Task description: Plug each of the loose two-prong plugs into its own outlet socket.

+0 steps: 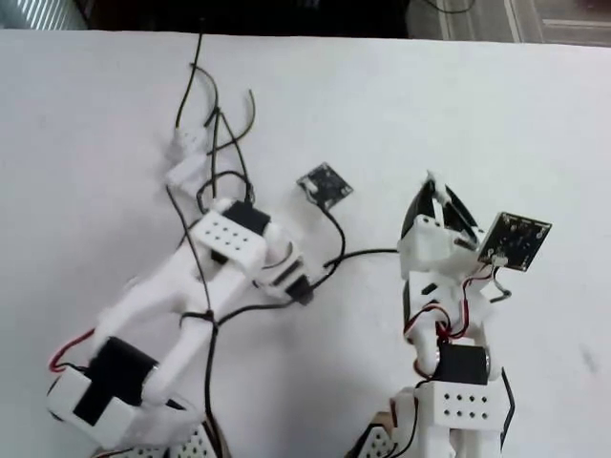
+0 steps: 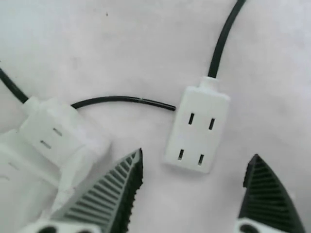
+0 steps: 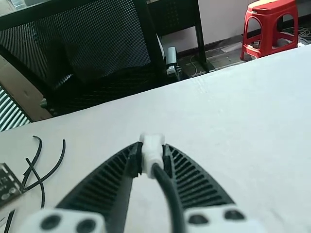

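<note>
Three white outlet blocks lie on the white table. One outlet block [image 2: 197,128] on a black cord has two socket pairs facing up and lies between and just beyond the spread fingertips of my left gripper [image 2: 197,154], which is open. The other two outlet blocks rest beside one finger [image 2: 116,189]. From above, the outlets [image 1: 187,157] sit at the table's left rear. My right gripper [image 3: 151,145] is shut on a small white plug [image 3: 151,151], whose black cable [image 3: 166,187] trails back between the fingers. That gripper [image 1: 436,186] stands at mid-right, far from the outlets.
Loose black wires [image 1: 229,124] curl around the outlets, and a black cable [image 1: 368,254] runs across the table between the two arms. Beyond the table's far edge [image 3: 228,60] stand a black mesh chair [image 3: 92,43] and a red stool [image 3: 269,22].
</note>
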You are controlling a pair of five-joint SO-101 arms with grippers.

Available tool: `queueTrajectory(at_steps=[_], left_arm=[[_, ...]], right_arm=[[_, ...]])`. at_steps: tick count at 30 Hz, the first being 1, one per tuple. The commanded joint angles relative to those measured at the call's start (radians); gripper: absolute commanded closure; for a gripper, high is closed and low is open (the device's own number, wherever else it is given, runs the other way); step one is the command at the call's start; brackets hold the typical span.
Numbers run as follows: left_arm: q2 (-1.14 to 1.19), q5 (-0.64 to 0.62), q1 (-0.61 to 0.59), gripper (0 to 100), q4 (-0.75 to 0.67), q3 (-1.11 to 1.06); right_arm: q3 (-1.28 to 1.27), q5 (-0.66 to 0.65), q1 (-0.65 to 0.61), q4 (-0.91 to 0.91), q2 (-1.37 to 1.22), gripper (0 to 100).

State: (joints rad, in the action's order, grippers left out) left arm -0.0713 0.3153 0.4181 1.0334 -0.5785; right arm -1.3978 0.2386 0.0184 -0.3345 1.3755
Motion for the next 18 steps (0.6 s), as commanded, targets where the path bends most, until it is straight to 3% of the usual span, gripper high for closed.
queueTrajectory(at_steps=[1,7,13,18], left_arm=[[-0.045,0.011,0.008,67,-0.083,-0.02],[0.093,0.018,0.036,73,-0.133,0.011],[0.265,0.018,0.048,78,0.046,0.216],[0.302,0.006,0.113,85,0.072,0.261]], right_arm=[[0.058,-0.015,-0.012,0.001,-0.008,98.1],[0.057,-0.015,-0.012,0.001,-0.008,98.1],[0.057,-0.017,-0.012,0.001,-0.008,98.1],[0.057,-0.017,-0.012,0.001,-0.008,98.1]])
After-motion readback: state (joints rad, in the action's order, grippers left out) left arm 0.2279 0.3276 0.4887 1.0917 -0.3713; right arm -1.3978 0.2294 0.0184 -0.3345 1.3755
